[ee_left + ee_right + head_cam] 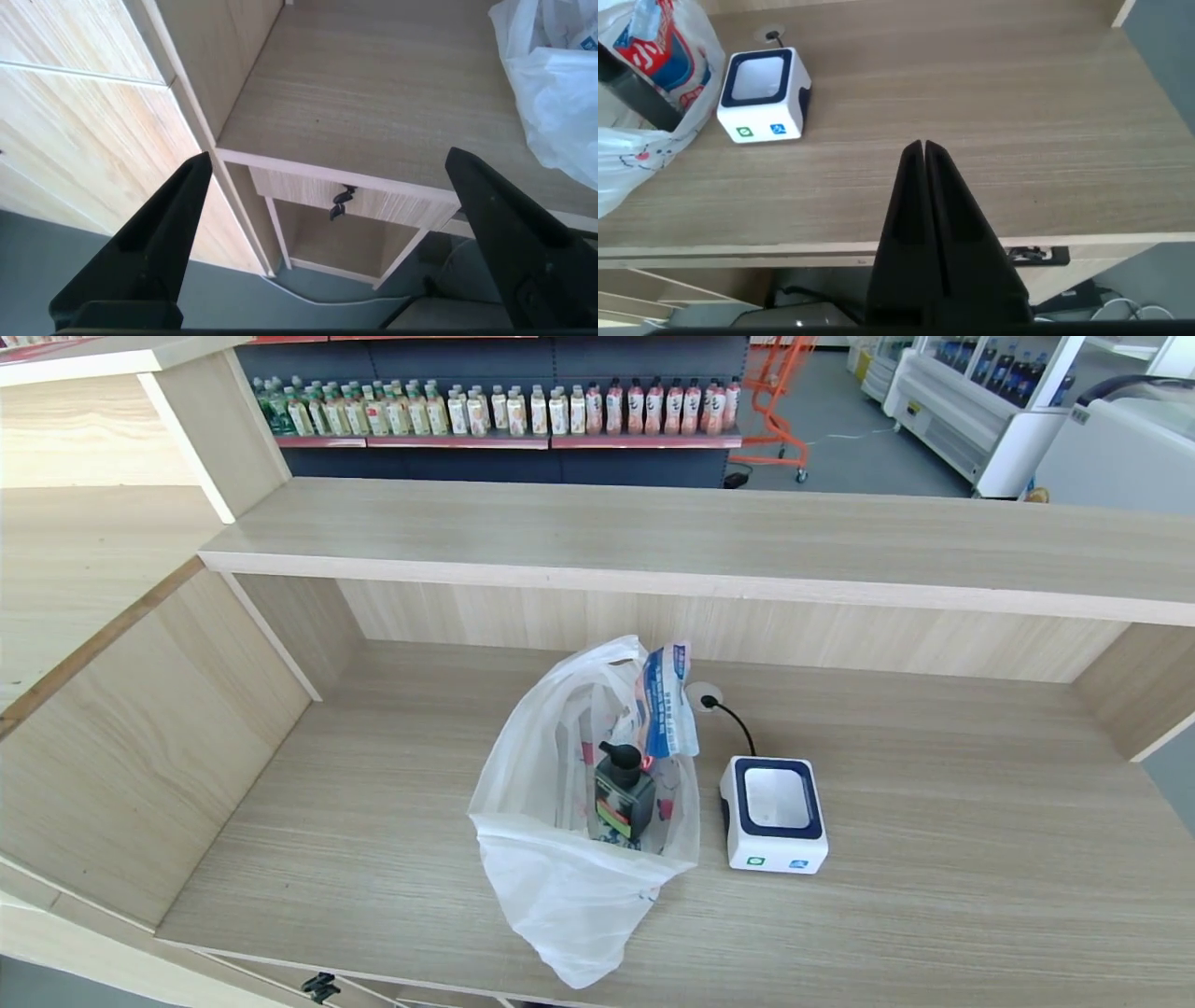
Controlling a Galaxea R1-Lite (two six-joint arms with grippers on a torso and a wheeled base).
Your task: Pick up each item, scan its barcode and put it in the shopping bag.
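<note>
One white bag (560,896) stands open on the counter (934,803), holding two items: one black pump bottle (624,798) and one blue-and-white packet (665,705). One scanner (773,814) sits just beside it. The left gripper (327,159) is spread wide and the right gripper (923,151) is pressed closed; both are empty.

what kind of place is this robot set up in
Most likely a shop checkout: a white box-shaped barcode scanner sits on the light wooden counter beside a white plastic shopping bag, with shelves of bottled drinks behind.
</note>
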